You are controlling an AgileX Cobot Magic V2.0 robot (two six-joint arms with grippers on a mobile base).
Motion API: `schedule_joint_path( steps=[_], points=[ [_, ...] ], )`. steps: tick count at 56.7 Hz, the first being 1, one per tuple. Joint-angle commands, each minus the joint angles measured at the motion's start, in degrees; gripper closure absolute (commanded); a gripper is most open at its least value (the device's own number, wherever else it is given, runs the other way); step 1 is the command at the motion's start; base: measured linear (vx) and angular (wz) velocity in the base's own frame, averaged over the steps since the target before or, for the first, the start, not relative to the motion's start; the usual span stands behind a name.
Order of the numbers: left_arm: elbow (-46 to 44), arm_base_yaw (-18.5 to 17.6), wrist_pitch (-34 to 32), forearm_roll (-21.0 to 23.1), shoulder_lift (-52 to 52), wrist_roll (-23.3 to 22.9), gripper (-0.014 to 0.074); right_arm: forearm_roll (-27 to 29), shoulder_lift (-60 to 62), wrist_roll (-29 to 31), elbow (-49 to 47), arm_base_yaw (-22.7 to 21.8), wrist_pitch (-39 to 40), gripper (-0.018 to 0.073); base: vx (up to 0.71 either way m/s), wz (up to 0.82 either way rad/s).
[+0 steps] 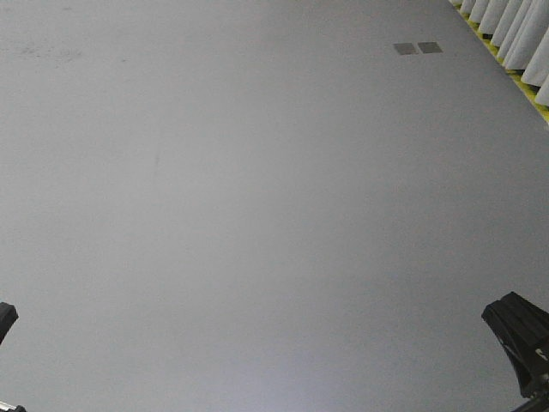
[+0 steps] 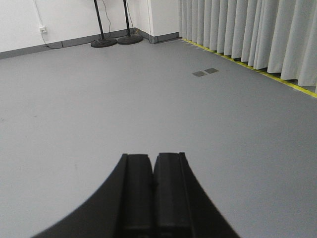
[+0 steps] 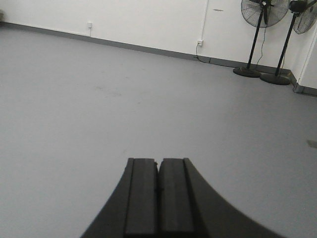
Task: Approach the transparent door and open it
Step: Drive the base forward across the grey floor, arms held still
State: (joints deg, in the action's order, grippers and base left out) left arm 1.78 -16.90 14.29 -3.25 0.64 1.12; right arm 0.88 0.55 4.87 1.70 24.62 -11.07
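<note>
The transparent door is out of view in every frame. My left gripper [image 2: 153, 157] is shut, its two black fingers pressed together with nothing between them, above bare grey floor. The right gripper [image 3: 159, 161] is shut too and holds nothing. In the front view, black parts of the two arms show only at the bottom corners, the left [image 1: 5, 318] and the right [image 1: 520, 330].
Grey floor [image 1: 257, 215] fills the front view. White curtains [image 2: 247, 29] with a yellow floor line [image 2: 257, 72] run along the right. Two small floor plates [image 2: 205, 72] lie near them. Two fan stands [image 3: 255, 39] stand by the white wall [image 3: 124, 20].
</note>
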Motion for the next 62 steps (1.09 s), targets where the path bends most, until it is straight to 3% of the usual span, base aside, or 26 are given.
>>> schedule_joint_path(
  steps=[1,62],
  points=[
    [0.5,-0.3,-4.6,0.1,0.8,0.0,0.0596,-0.3,0.9,0.2,0.3,-0.2,4.9,0.0561,0.00,0.00],
    [0.5,-0.3,-4.6,0.1,0.8,0.0,0.0596,-0.3,0.9,0.2,0.2,-0.2,4.9,0.0561,0.02,0.02]
  ],
)
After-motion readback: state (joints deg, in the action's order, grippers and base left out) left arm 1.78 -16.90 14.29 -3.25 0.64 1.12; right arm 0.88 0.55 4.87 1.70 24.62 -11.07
